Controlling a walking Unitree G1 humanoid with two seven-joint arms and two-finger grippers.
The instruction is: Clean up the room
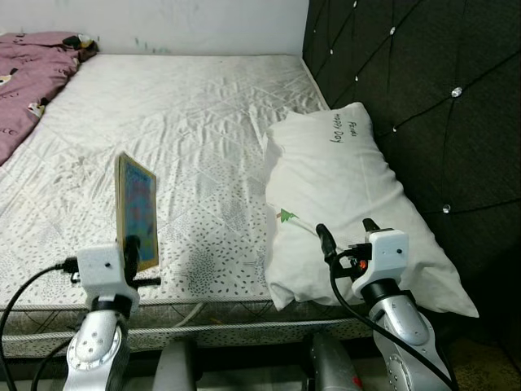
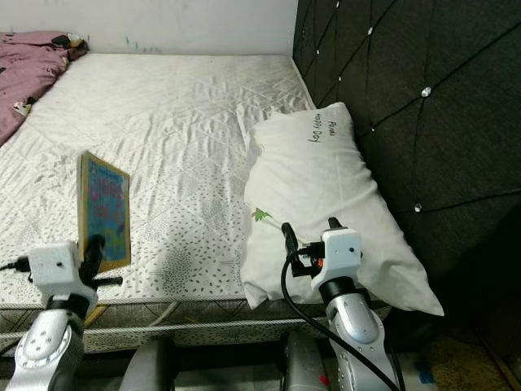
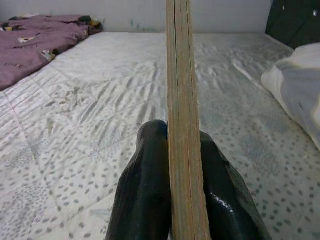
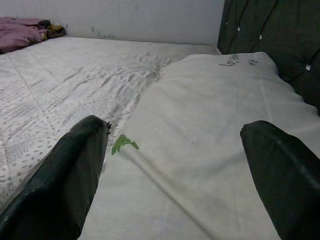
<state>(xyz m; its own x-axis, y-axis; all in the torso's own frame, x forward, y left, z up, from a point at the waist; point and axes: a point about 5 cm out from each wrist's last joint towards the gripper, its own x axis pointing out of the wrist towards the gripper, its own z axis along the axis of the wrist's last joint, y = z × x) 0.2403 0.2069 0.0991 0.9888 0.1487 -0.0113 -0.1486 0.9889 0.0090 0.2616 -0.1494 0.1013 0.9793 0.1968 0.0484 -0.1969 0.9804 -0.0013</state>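
1. At the near edge of the bed [image 1: 187,122], the left claw [image 1: 130,244] holds a thin book [image 1: 137,210] upright above the mattress, colourful cover facing right
2. Seen from the left wrist, the book [image 3: 183,125] shows edge-on, both black fingers [image 3: 145,190] pressed flat against its sides
3. Over the white pillow [image 1: 342,195] by the dark tufted headboard [image 1: 423,98], the right claw [image 1: 348,236] hovers
4. Seen from the right wrist, its fingers [image 4: 65,185] are spread wide and empty above the pillow [image 4: 200,150]
5. Far left lies a purple blanket [image 1: 28,77]
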